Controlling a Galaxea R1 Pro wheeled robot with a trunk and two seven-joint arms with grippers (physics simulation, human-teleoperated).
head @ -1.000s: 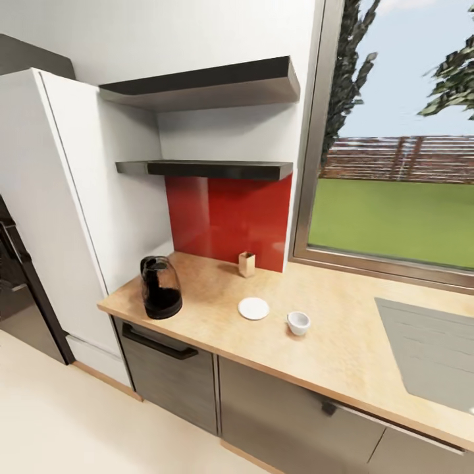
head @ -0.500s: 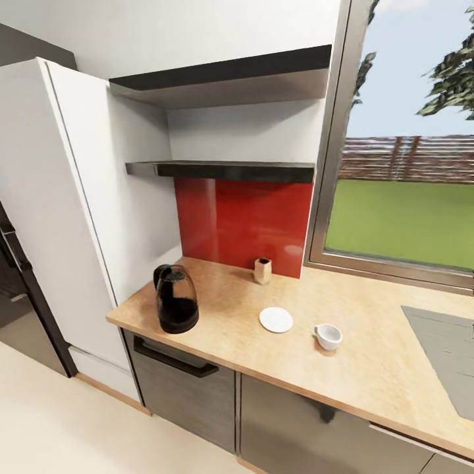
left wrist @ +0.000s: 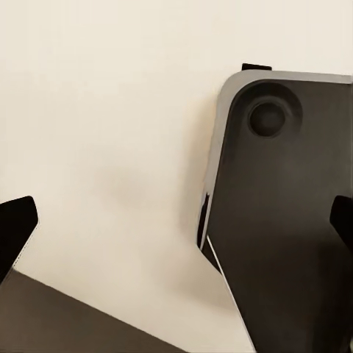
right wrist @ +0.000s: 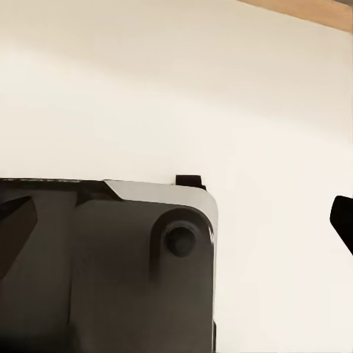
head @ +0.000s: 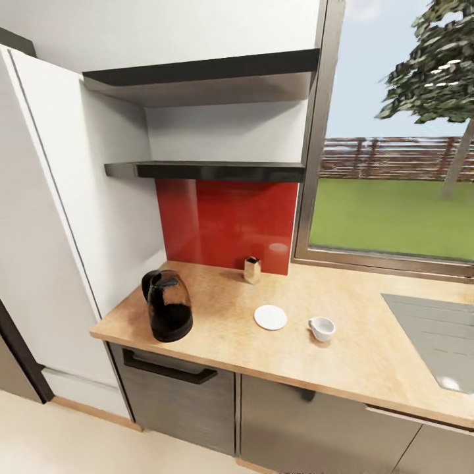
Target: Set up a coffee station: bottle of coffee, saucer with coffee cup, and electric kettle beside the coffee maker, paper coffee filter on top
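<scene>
The electric kettle (head: 169, 306) stands near the left end of the kitchen countertop (head: 368, 359). To its right lies the white saucer (head: 270, 316), and the coffee cup (head: 322, 328) sits on the wood a little further right, apart from the saucer. The coffee maker, the bottle of coffee and the paper coffee filter are out of view. My left gripper (left wrist: 176, 224) is open over the cream floor beside a dark part of the robot. The right gripper (right wrist: 176, 220) is open too, with nothing between its fingers.
A small tan squarish container (head: 252, 269) stands against the red backsplash (head: 227, 224). Two dark shelves (head: 210, 171) hang above. A tall white cabinet (head: 52, 230) bounds the counter's left end. A grey sink (head: 434, 336) is inset at the right, below a window.
The head view has shifted, so the counter scene slid right, then slightly back left. Kettle, saucer and cup keep their places on the countertop.
</scene>
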